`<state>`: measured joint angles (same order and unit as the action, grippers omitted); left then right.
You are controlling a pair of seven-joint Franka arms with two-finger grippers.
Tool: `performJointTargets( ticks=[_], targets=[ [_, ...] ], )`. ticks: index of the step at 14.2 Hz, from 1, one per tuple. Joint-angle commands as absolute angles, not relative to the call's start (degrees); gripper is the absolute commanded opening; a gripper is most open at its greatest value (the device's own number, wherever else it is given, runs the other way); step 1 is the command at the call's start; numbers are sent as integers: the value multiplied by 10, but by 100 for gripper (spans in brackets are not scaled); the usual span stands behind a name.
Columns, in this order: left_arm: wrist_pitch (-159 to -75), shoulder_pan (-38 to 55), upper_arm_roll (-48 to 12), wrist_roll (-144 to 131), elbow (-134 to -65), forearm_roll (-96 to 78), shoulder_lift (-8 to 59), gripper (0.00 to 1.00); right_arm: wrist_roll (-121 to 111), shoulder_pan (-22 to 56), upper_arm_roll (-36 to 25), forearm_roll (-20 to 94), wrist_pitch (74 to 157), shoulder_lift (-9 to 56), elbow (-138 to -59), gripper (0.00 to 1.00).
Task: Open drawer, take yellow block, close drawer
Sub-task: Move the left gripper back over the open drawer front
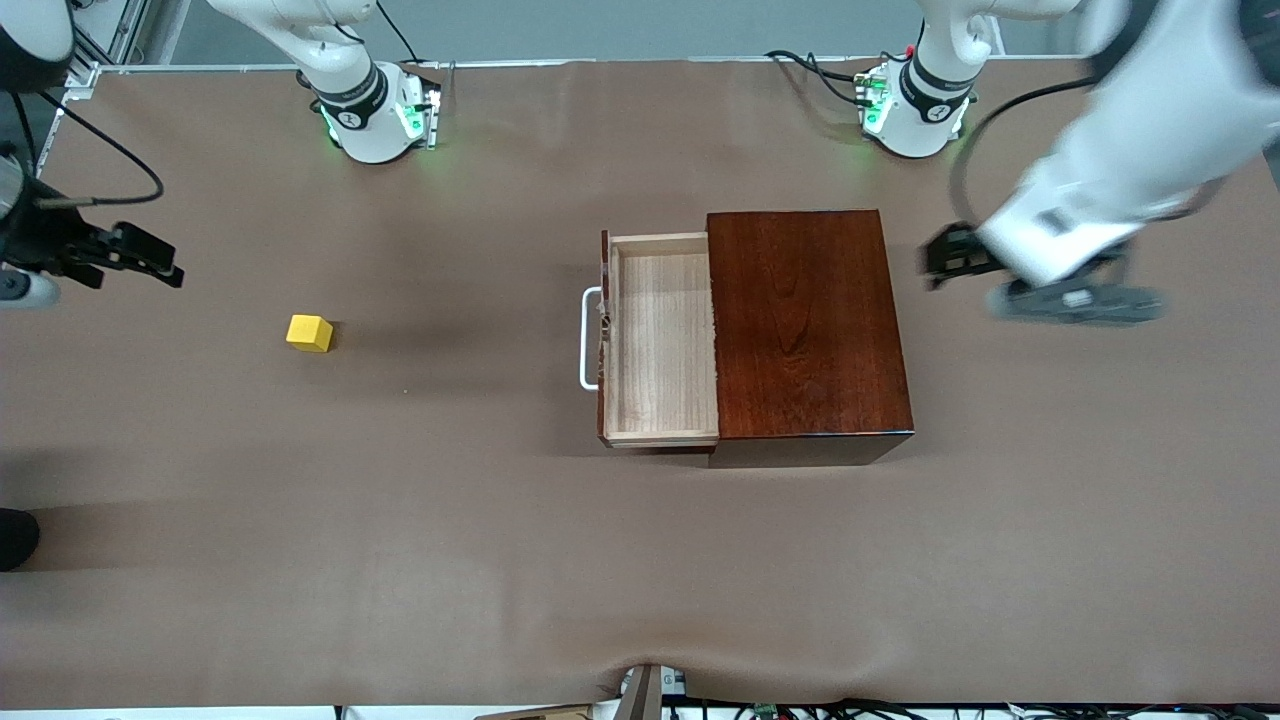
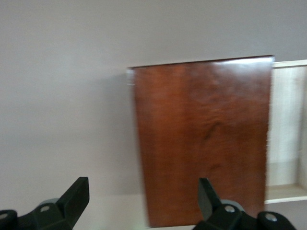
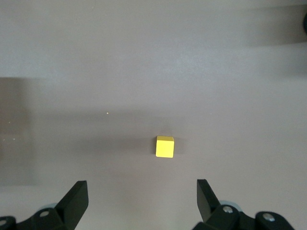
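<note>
The drawer (image 1: 662, 340) stands pulled out of the dark reddish-brown box (image 1: 808, 320); its pale interior is empty and its white handle (image 1: 588, 338) faces the right arm's end. The yellow block (image 1: 309, 333) lies on the bare table, well away from the drawer toward the right arm's end. My right gripper (image 1: 150, 262) is open and empty above the table near that end; its wrist view shows the block (image 3: 165, 146) just ahead of the open gripper (image 3: 142, 196). My left gripper (image 1: 940, 265) is open and empty over the table beside the box; its wrist view (image 2: 144, 196) shows the box top (image 2: 201, 139).
The table is smooth and brown. Both arm bases (image 1: 375, 110) stand along the edge farthest from the front camera. A dark object (image 1: 15, 538) pokes in at the right arm's end of the table.
</note>
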<state>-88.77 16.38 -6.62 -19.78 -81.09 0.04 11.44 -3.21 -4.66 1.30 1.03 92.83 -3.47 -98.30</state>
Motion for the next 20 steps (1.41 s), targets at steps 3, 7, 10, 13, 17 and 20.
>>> performJointTargets(
  ticks=[3, 7, 10, 13, 17, 20],
  targets=[
    [-950, 278, -62, -422, -780, -6, 184, 100, -21, -40, 11, -4, 902, -36, -957, 100],
    [-1016, 360, -63, -618, -779, -5, 236, 100, -20, -40, 11, -3, 908, -35, -959, 100],
    [-1065, 410, -60, -797, -778, -2, 264, 100, -18, -40, 11, 0, 911, -34, -958, 100],
    [-1124, 436, -59, -929, -744, -3, 309, 100, -2, -40, 11, 1, 917, -33, -958, 100],
    [-1202, 464, -57, -1181, -712, -3, 351, 100, 19, -39, 11, 4, 923, -33, -958, 100],
    [-1243, 471, -57, -1334, -711, -3, 362, 100, 19, -39, 11, 4, 923, -32, -958, 100]
  ],
)
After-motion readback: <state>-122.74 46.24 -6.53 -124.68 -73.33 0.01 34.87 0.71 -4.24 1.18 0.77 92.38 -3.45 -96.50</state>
